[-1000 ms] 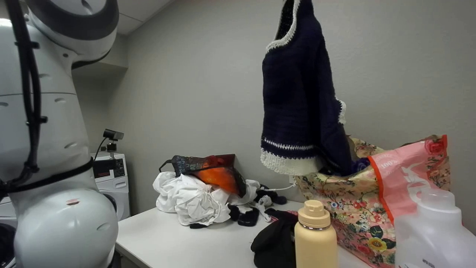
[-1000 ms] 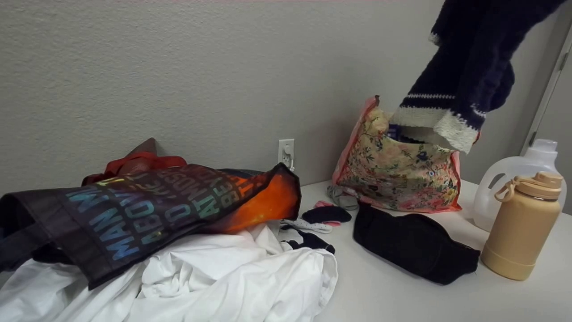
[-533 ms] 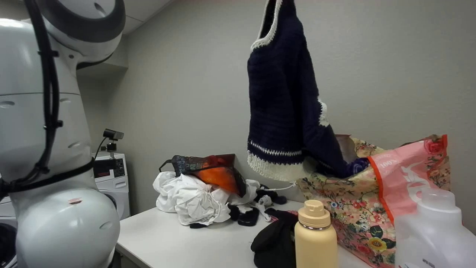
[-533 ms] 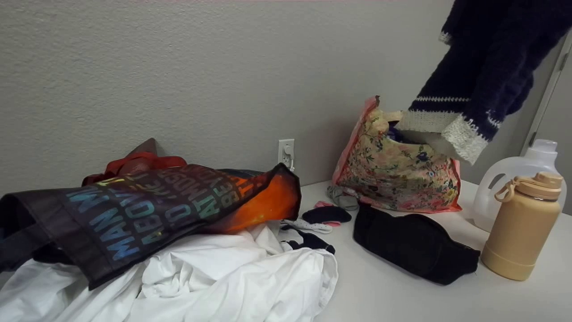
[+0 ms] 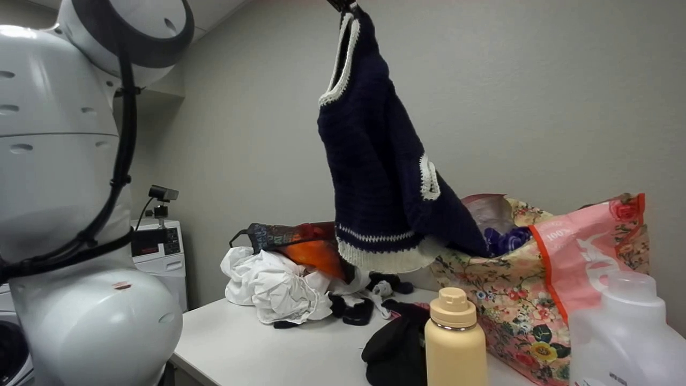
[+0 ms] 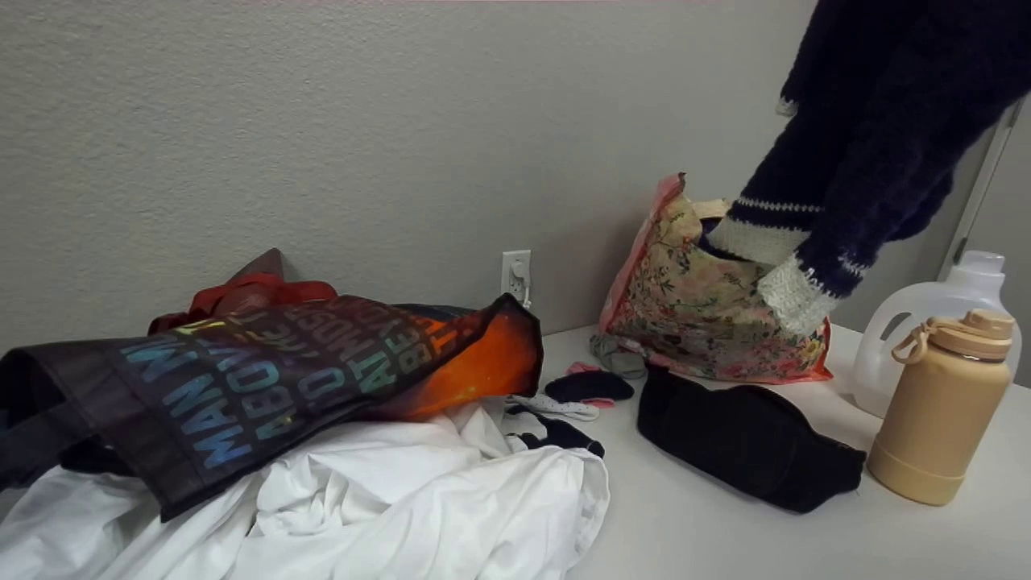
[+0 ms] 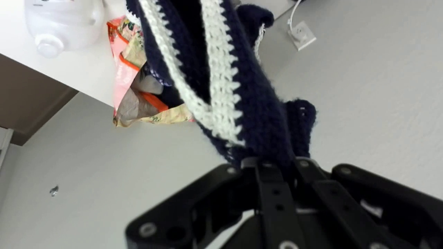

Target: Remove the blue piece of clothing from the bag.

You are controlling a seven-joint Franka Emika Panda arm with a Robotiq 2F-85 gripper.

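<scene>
The blue piece of clothing is a dark navy knit with white trim. It hangs stretched from my gripper in the air, and also shows in an exterior view. In the wrist view my gripper is shut on its top end. The floral bag stands on the table at the lower right, also seen in an exterior view and the wrist view. The garment's lower corner reaches the bag's rim; whether any part is inside is hidden. Patterned purple-blue cloth lies in the bag's opening.
A tan bottle and a translucent jug stand in front of the bag. A small black cloth lies beside the bottle. White cloth with a dark printed bag on top lies across the table.
The garment, held by the gripper, has moved left and somewhat lower in an exterior view, drawing away from the bag. More purple-blue cloth shows in the bag's opening. The bag has hardly moved.
</scene>
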